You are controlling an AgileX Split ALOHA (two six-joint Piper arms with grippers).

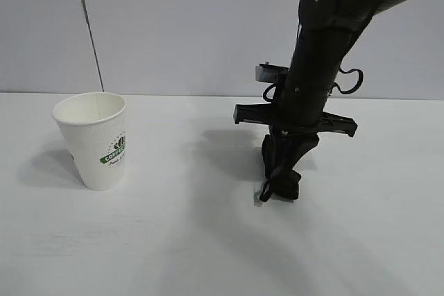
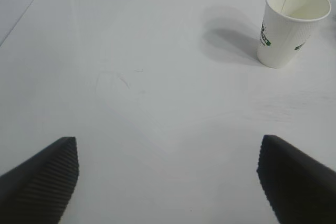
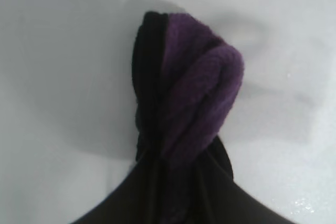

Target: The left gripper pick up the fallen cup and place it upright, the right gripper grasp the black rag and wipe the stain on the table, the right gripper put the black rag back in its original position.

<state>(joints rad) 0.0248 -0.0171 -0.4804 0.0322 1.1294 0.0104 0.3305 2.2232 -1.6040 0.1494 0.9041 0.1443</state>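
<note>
Tightly pinched: black rag (image 1: 281,171), right gripper (image 1: 283,164).

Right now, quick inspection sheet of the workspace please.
Surface: white table, no stain visible; faint wipe traces in the left wrist view.
Job's things: cup upright, at the exterior view's left; black rag bunched, purple side showing, its lower end at the tabletop.
Clutter: nothing seen.
End effectors: right gripper points down, shut on the black rag; left gripper open, holding nothing, away from the cup.
Cables: black loops along the right arm; a thin line runs down the wall.
Surroundings: plain pale wall.
</note>
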